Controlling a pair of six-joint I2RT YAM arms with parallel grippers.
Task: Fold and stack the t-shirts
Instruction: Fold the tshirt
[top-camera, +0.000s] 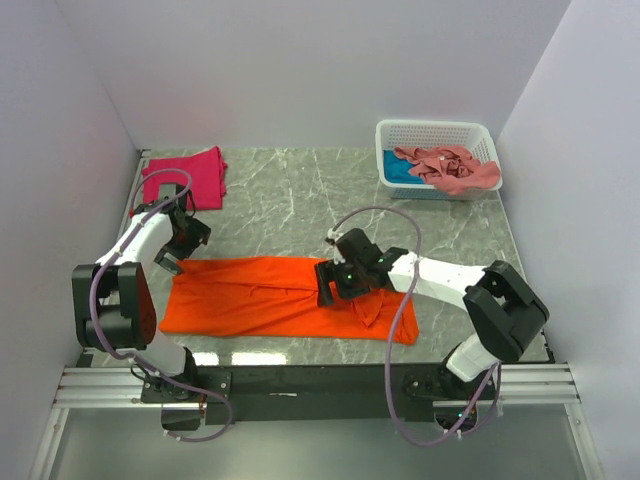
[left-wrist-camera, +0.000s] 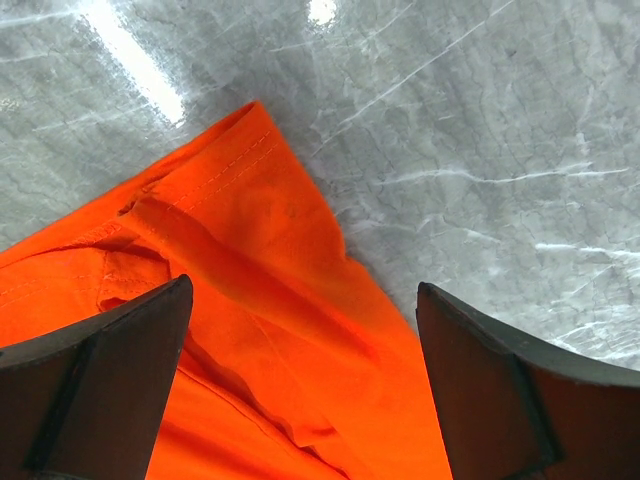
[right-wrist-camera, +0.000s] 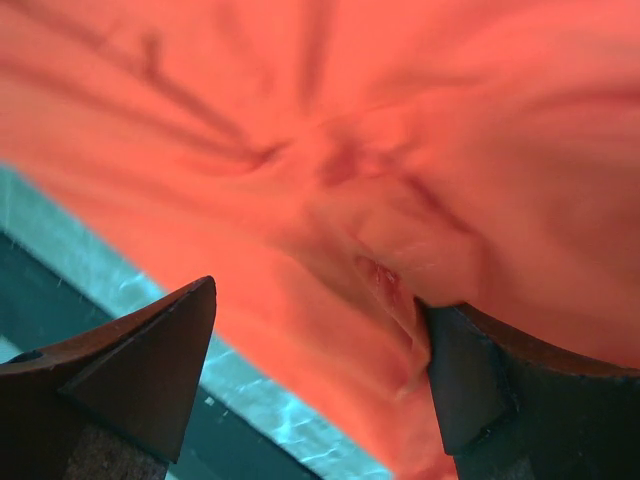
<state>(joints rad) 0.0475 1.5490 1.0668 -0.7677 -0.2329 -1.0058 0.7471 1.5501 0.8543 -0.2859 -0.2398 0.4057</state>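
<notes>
A bright orange t-shirt (top-camera: 260, 300) lies spread flat across the front of the marble table. My left gripper (top-camera: 172, 262) hovers open over its far left corner; in the left wrist view the pointed orange corner (left-wrist-camera: 250, 300) lies between the wide jaws (left-wrist-camera: 305, 290). My right gripper (top-camera: 328, 285) is open low over the shirt's middle right, and bunched orange cloth (right-wrist-camera: 350, 150) rests against its right finger (right-wrist-camera: 470, 380). A folded magenta-red t-shirt (top-camera: 185, 178) sits at the back left. A salmon-pink t-shirt (top-camera: 450, 168) and a teal-blue t-shirt (top-camera: 398, 170) lie crumpled in the basket.
The white lattice basket (top-camera: 430, 127) stands at the back right corner. Bare marble (top-camera: 300, 200) stretches between the orange shirt and the back wall. The table's front edge (right-wrist-camera: 150, 300) and the dark rail run just below the shirt. Walls close in on three sides.
</notes>
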